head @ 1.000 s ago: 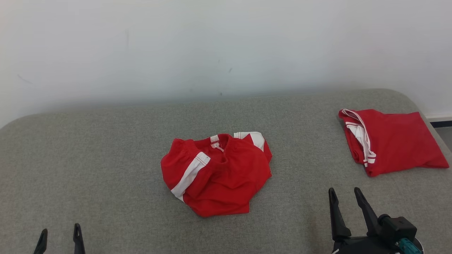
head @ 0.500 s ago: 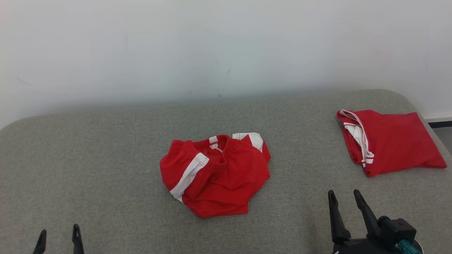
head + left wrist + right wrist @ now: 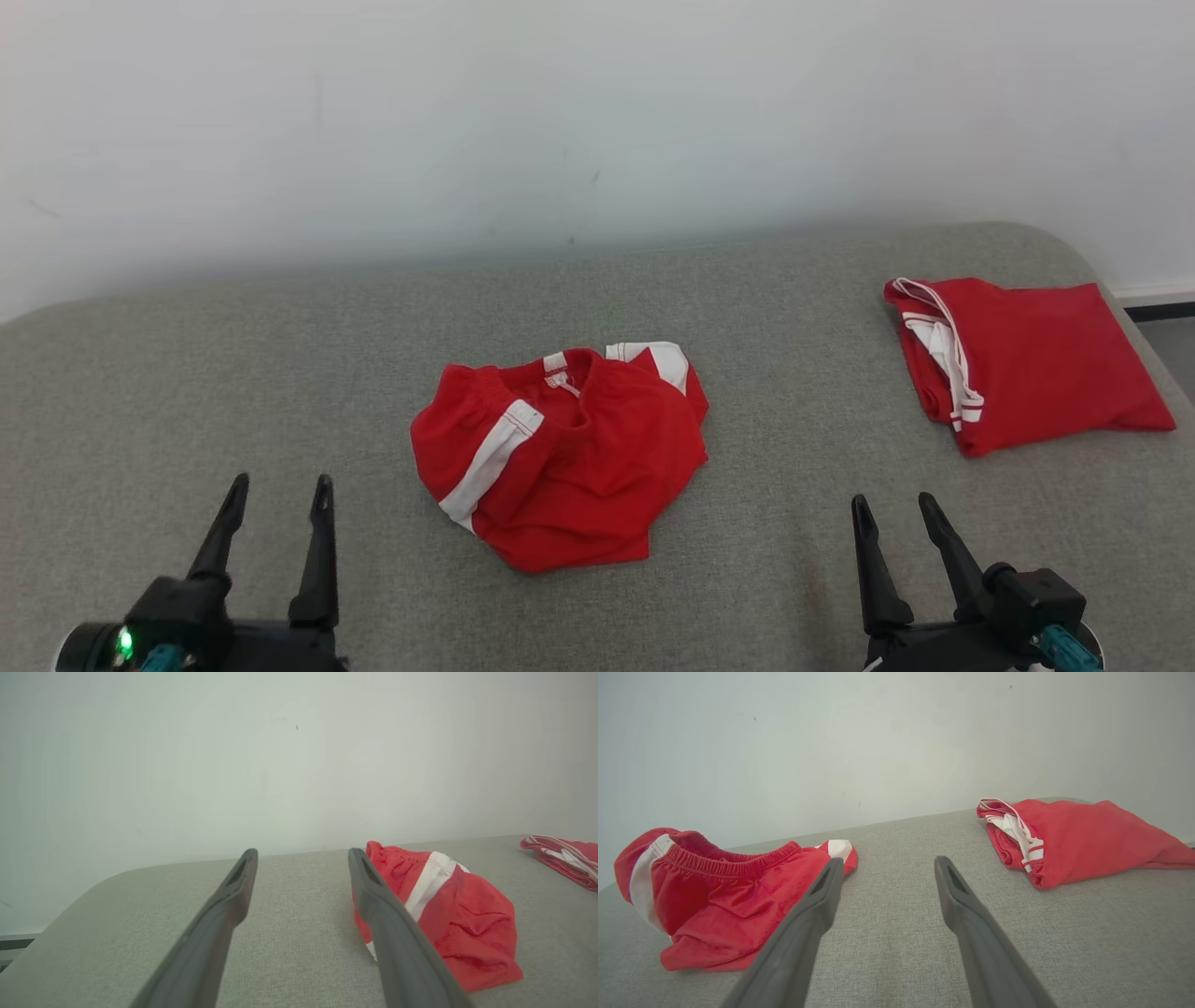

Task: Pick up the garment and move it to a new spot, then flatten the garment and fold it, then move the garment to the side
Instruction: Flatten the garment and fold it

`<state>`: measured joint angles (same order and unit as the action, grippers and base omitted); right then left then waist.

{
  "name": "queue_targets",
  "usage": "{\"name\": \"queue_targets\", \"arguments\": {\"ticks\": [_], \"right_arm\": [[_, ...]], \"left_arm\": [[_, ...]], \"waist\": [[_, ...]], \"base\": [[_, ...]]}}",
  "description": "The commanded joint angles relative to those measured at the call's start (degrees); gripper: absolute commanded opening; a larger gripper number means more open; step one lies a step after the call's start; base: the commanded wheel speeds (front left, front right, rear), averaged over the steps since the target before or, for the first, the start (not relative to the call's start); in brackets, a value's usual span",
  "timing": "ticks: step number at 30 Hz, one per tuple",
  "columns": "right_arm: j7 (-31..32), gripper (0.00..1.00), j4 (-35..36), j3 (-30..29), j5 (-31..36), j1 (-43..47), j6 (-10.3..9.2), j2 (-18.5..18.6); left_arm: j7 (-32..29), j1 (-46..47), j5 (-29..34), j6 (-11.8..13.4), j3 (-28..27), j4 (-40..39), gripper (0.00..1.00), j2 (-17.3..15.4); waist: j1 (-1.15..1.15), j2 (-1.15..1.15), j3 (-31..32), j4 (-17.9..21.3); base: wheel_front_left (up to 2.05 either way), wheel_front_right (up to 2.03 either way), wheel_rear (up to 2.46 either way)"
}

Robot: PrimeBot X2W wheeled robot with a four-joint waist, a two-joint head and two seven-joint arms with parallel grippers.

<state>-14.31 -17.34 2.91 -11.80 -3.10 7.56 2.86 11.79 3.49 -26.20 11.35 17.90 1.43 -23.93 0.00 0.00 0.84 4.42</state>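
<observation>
Now | crumpled red shorts with white side stripes (image 3: 560, 457): mid grey fabric-covered counter (image 3: 187, 373), no clear long axis | left end effector (image 3: 282, 478): wide, empty, nearer, shorts ahead-right | right end effector (image 3: 891, 498): wide, empty, shorts ahead-left

Head camera looks down; low wrist cameras face the wall (image 3: 280, 765), sharing the crumpled garment (image 3: 719, 900).

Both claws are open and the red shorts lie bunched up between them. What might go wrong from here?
1. The crumpled shorts are bunched in layers, so the open left claw or right claw may pinch several folds at once and lift a lump that will not spread flat.
2. A second, folded red garment lies at the right end of the grey surface; spreading or setting the shorts aside there could disturb it.
</observation>
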Motion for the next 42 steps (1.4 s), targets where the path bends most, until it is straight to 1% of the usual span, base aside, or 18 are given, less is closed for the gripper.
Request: {"name": "queue_targets", "arguments": {"ticks": [1, 9, 15, 19, 21, 25, 26, 27, 28, 33, 39, 42], "right_arm": [[-0.23, 1.00, 0.08, 0.21, -0.55, -0.40, -0.12, 0.04], [-0.54, 1.00, -0.43, 1.73, -1.84, -2.44, -0.13, 0.03], [-0.90, 1.00, -0.93, 1.54, -2.26, -3.93, -0.12, 0.04], [-0.93, 1.00, -1.24, 2.11, -2.60, -4.49, -0.12, 0.03], [-0.94, 1.00, -1.33, 2.36, -2.85, -4.97, -0.13, 0.03], [-0.97, 1.00, -1.15, 2.46, -2.89, -4.92, -0.13, 0.03], [-0.88, 1.00, -1.07, 2.31, -2.86, -4.87, -0.13, 0.03], [-0.87, 1.00, -0.96, 2.20, -2.82, -4.84, -0.12, 0.03], [-0.87, 1.00, -0.89, 2.02, -2.73, -4.74, -0.12, 0.02], [-0.88, 1.00, -0.66, 1.42, -2.47, -4.04, -0.12, 0.02], [-0.89, 1.00, -0.60, 1.25, -2.44, -3.67, -0.12, 0.02], [-0.88, 1.00, -0.91, 1.36, -2.53, -3.62, -0.12, 0.04]], "left_arm": [[-0.46, 2.00, 0.89, -0.67, 0.74, 0.53, 1.00, 0.30], [-3.43, 12.47, 2.22, -5.50, 6.35, 6.54, 1.00, 2.92], [-4.64, 18.19, 2.63, -8.85, 9.21, 14.26, 1.00, 4.68], [-4.59, 21.15, 2.23, -10.27, 9.98, 21.33, 1.00, 5.64], [-5.00, 22.36, 2.69, -10.46, 10.44, 25.71, 1.00, 5.83], [-3.79, 24.49, 2.30, -11.67, 10.78, 32.73, 1.00, 6.88], [-3.24, 25.07, 1.84, -11.80, 10.52, 34.20, 0.84, 7.22], [-2.72, 25.52, 2.09, -11.90, 10.57, 35.65, 0.21, 7.24], [-2.33, 25.84, 1.83, -12.20, 10.58, 36.83, 0.00, 7.64], [0.18, 28.16, 1.14, -12.88, 10.28, 39.71, 0.00, 8.95], [1.96, 29.75, 1.39, -12.47, 9.85, 38.06, 0.00, 9.56], [1.22, 29.60, 1.83, -13.33, 10.98, 37.40, 0.00, 9.79]], "waist": [[0.00, 0.00, -0.63, 0.89], [0.00, 0.00, -3.52, 5.82], [0.00, 0.00, -6.03, 8.83], [0.00, 0.00, -7.06, 10.38], [0.00, 0.00, -7.28, 11.00], [0.00, 0.00, -7.39, 11.77], [0.00, 0.00, -7.38, 11.80], [0.00, 0.00, -7.34, 11.79], [0.00, 0.00, -7.24, 11.65], [0.00, 0.00, -6.60, 9.73], [0.00, 0.00, -5.90, 5.95], [0.00, 0.00, -5.57, 4.16]], "base": [[0.00, 0.00, 0.00], [0.00, 0.00, 0.00], [0.00, 0.00, 0.00], [0.00, 0.00, 0.00], [0.00, 0.00, 0.00], [0.00, 0.00, 0.00], [0.00, 0.00, 0.00], [0.00, 0.00, 0.00], [0.00, 0.00, 0.00], [0.00, 0.00, 0.00], [0.00, 0.00, 0.00], [0.00, 0.00, 0.00]]}}
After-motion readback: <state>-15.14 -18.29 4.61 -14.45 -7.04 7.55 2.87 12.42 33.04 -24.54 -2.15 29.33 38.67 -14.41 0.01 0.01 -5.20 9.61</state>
